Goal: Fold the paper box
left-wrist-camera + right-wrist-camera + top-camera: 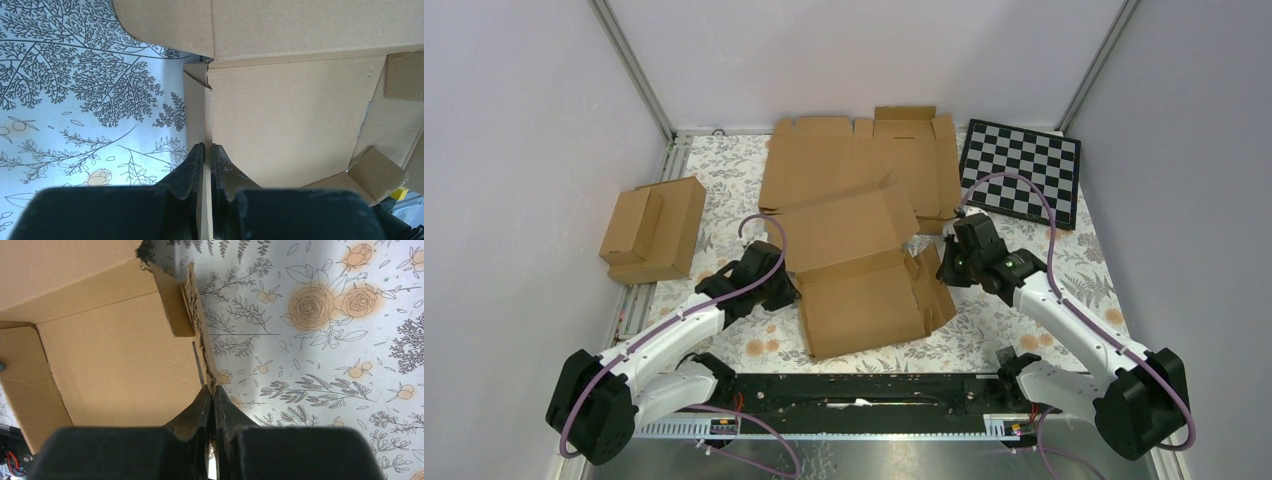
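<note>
The paper box is plain brown cardboard lying mid-table, its lid half raised toward the back and its side flaps up. My left gripper is at the box's left side, shut on the raised left wall, whose edge runs between the fingers. My right gripper is at the box's right side, shut on nothing, just above the torn edge of the raised right wall. The box floor shows in the left wrist view and in the right wrist view.
A wider flat cardboard blank lies behind the box. Two joined small brown boxes stand at the left. A checkerboard lies at the back right. The floral cloth covers the table, with grey walls around.
</note>
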